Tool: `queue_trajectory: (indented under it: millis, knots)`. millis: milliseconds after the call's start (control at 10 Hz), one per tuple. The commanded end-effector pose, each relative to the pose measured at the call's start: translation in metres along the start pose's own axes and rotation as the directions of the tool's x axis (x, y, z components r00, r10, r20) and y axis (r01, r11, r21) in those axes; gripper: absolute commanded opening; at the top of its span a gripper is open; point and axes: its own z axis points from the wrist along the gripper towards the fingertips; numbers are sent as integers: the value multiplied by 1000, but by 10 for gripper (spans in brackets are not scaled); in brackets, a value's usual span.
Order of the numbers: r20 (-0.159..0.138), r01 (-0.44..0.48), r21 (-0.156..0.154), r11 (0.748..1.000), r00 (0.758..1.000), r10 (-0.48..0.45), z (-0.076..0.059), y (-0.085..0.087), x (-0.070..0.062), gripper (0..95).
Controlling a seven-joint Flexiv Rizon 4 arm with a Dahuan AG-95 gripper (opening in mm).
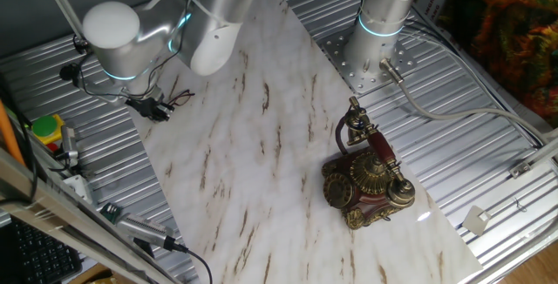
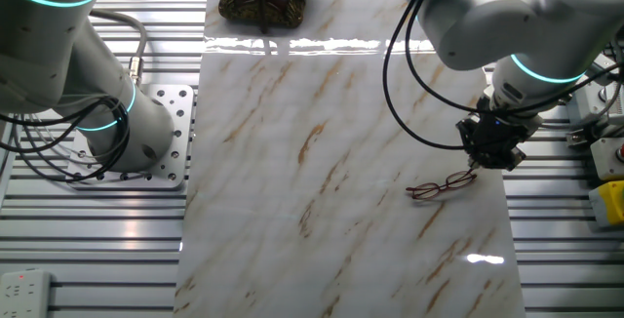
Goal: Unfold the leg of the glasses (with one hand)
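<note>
Near the right edge of the marble tabletop point(image 2: 322, 162), in the other fixed view, the glasses point(image 2: 441, 185) lie flat on the stone. The frame is thin and reddish-brown, and it sits close to the border where the marble ends and the ribbed metal base point(image 2: 565, 250) begins. Just above the right end of the glasses hangs the black gripper point(image 2: 478, 161), at the end of a silver-grey arm point(image 2: 507, 16) with a cyan ring. Its tip is at the glasses or just beside them; whether it touches cannot be told. Whether the fingers are apart or together also cannot be told, because they are small and dark against the body of the gripper.

Left of the glasses the marble has wide free room, with only brown veins and a bright reflection of light. At the far end of the slab stands the antique telephone point(image 1: 366, 179), gold and dark red, well apart from the glasses. A second arm base point(image 1: 379, 23) is bolted on a perforated plate point(image 1: 357, 62) beside the marble.

Around the slab, the metal base carries cables point(image 2: 58, 152), a yellow box with a red and green top point(image 1: 45, 130) and a white power strip point(image 2: 24, 289). No writing can be read.
</note>
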Motion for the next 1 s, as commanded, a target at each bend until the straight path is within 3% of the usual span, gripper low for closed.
queue_trajectory:
  millis: [100,1000]
  knots:
    - [2,2,1,1000,1000,-2,0,0,0,190]
    - [4,-1,3,1000,1000,1,5,1,-1,190]
